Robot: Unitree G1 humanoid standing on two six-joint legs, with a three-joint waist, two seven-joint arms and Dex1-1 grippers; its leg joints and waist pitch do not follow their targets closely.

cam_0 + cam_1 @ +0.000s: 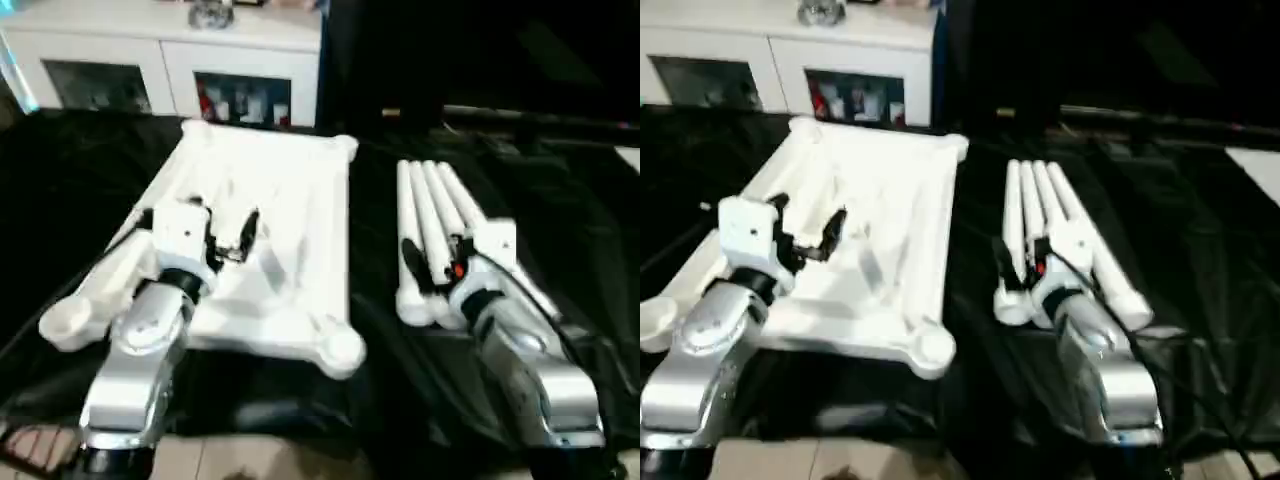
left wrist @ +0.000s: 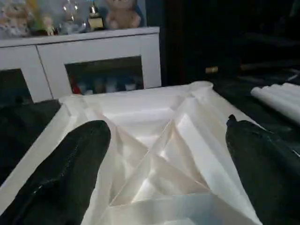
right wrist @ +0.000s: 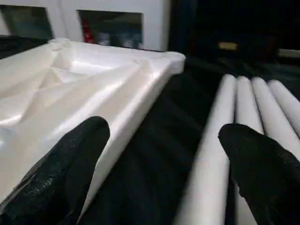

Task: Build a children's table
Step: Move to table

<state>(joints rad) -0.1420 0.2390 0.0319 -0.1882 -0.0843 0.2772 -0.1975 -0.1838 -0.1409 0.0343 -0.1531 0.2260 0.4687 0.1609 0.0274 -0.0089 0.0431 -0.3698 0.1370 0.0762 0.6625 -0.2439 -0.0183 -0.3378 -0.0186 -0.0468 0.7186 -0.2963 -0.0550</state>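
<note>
While no writing is legible, the white ribbed tabletop lies underside-up on the black cloth. Four tapered legs lie bundled beside it. Left gripper spread above the ribs; right gripper spread over the nearest leg. Cabinet holds indistinct items.
</note>
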